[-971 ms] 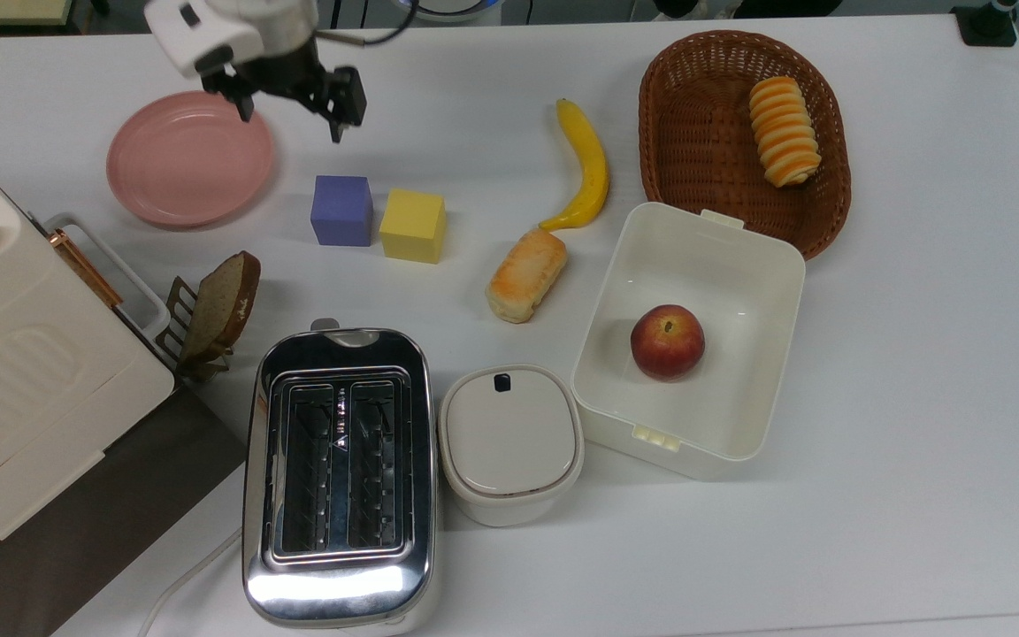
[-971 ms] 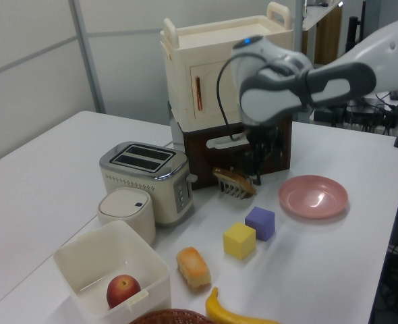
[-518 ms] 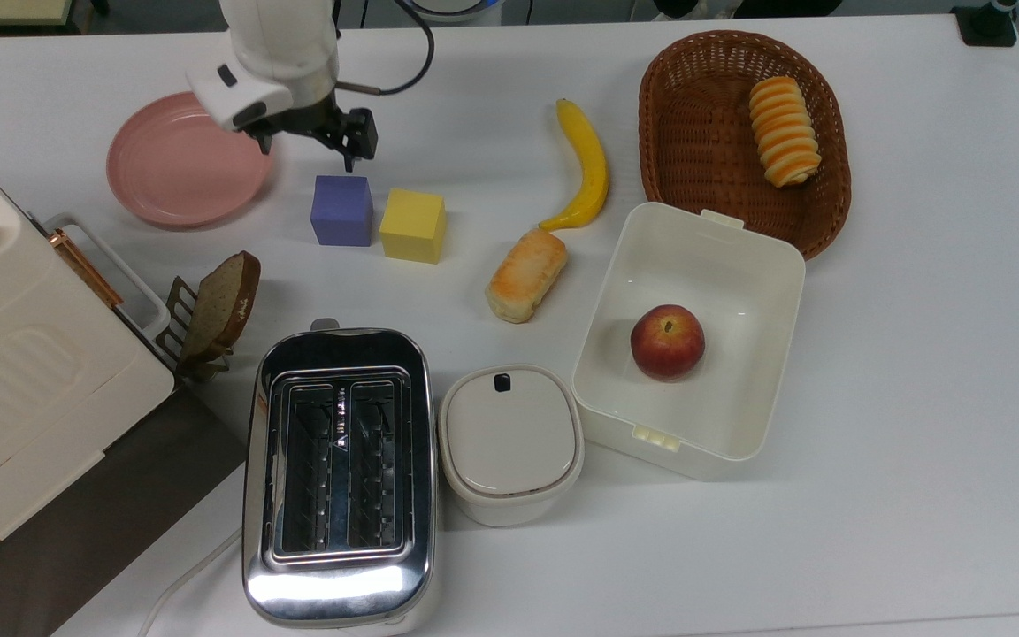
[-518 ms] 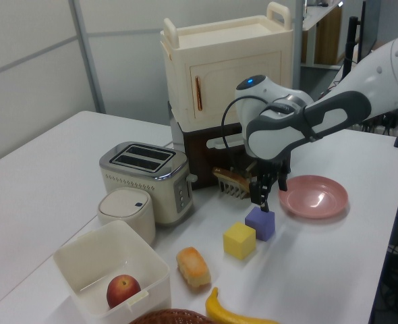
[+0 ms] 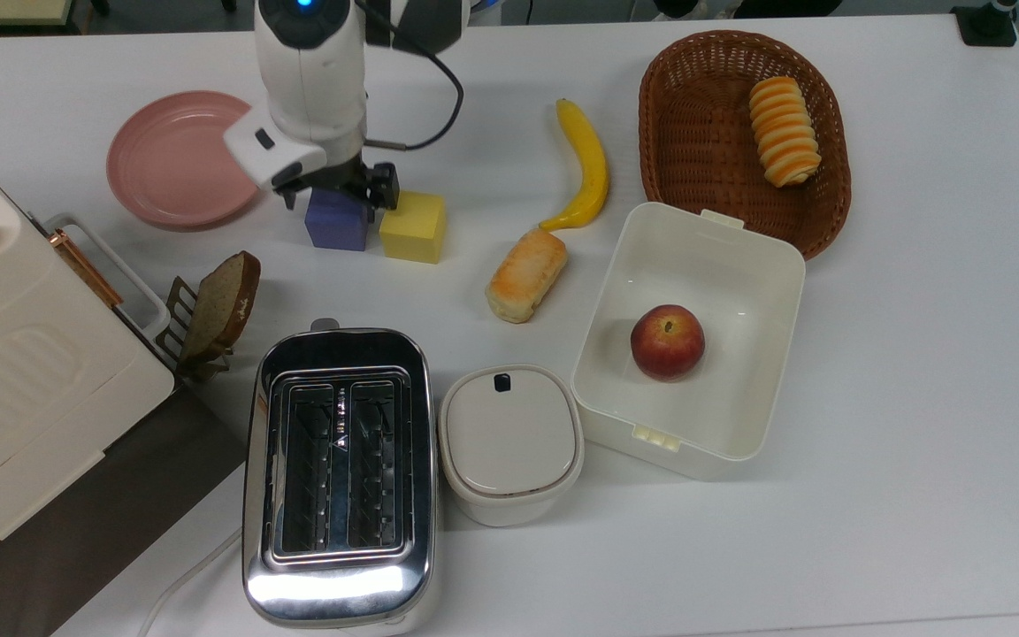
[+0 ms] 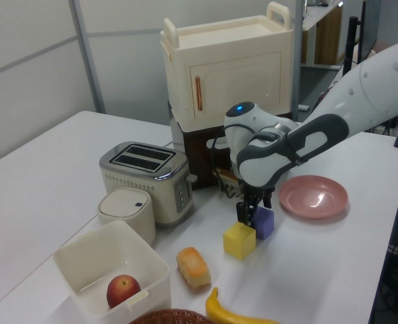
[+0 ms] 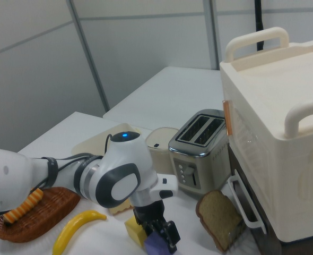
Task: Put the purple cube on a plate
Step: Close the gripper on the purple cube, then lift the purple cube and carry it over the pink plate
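While the gripper (image 5: 339, 193) sits low over the purple cube (image 5: 336, 223), I can tell from my screens that the jaws are spread around it, not yet closed on it. The cube rests on the bench (image 5: 916, 354), just beside the yellow cube (image 5: 413, 227) on the top view's right, with the pink plate (image 5: 175, 159) near on the top view's left.

My worry is that narrow gap: a jaw coming down on the yellow cube's side could nudge it or pinch both blocks together. An off-centre hold could also let the purple cube twist and slip on the way to the plate, or catch the raised rim.

As for containers, the plate is bare, the white tub (image 5: 691, 332) holds an apple (image 5: 667, 341), and the wicker basket (image 5: 739, 133) holds a striped pastry (image 5: 784, 131). The lidded pot (image 5: 510, 442) is closed.
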Action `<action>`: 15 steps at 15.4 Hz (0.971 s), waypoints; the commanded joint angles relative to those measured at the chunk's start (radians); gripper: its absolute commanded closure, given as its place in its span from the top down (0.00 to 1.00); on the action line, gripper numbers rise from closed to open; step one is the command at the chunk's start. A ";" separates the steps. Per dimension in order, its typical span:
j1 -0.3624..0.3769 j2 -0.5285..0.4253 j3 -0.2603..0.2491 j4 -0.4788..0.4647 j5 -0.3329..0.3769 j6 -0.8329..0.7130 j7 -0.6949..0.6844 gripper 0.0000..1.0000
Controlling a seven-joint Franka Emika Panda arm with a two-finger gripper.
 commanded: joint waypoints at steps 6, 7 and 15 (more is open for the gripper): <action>0.010 0.007 -0.016 -0.003 -0.001 0.035 0.025 0.13; 0.009 -0.010 -0.019 0.005 0.003 0.021 0.021 0.00; -0.011 -0.041 -0.182 0.132 0.121 -0.249 -0.201 0.04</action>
